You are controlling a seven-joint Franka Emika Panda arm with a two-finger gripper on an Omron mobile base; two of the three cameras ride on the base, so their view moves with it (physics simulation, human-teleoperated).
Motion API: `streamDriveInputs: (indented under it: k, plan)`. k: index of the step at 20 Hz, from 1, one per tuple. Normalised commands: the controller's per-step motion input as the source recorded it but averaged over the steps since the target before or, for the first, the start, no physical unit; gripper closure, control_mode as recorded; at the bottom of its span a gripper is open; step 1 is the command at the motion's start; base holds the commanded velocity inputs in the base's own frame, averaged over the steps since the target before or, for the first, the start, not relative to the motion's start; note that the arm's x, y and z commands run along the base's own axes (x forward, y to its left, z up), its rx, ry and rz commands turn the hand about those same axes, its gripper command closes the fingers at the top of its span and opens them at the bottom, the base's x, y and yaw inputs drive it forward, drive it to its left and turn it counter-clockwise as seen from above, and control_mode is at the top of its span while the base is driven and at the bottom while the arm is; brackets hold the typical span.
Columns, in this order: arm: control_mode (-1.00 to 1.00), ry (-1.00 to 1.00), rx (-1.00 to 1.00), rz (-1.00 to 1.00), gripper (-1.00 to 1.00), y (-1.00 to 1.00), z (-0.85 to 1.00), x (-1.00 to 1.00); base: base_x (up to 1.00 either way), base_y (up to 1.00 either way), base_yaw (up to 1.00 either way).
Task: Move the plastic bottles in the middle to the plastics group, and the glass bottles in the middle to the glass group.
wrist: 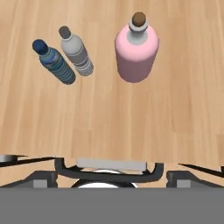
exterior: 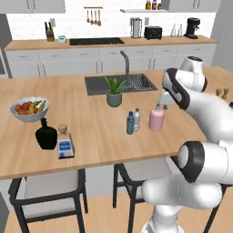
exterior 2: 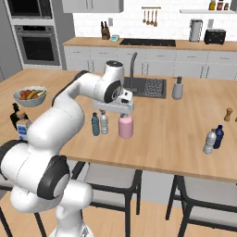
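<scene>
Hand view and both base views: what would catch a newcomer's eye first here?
Probably the pink bottle with its brown stopper, upright mid-counter, with the dark blue bottle and the clear grey bottle close together beside it. The white arm hangs its gripper just above them, holding nothing. On the counter's far left stand the fruit bowl, the black flask and the square blue-label bottle.

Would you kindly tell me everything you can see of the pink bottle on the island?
The pink bottle is rounded and pale pink, glassy-looking, with a short pale neck and a brown stopper. It stands upright on the wooden island counter, touching nothing else, just right of two slim water bottles. The pincer hovers open above it.
</scene>
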Motion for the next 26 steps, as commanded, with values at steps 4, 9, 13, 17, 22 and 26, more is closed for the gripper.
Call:
streamDriveInputs:
  k: [4,9,13,17,22,26]
  plan:
    - [-1.0,0.05,0.0,0.0,-1.0,-0.07,-0.2,0.58,0.0,0.0,0.0]
    - [-1.0,0.0,0.0,-0.01,-1.0,0.01,-0.18,0.43,0.0,0.0,0.0]
    - [-1.0,0.0,-0.01,0.0,-1.0,0.01,-0.22,0.29,0.0,0.0,0.0]
    - [-1.0,0.0,-0.04,0.0,-1.0,0.0,-0.31,0.3,0.0,0.0,0.0]
    - [-1.0,0.0,-0.02,0.0,-1.0,0.0,-0.32,0.32,0.0,0.0,0.0]
    - [-1.0,0.0,-0.01,0.0,-1.0,0.0,-0.24,0.35,0.0,0.0,0.0]
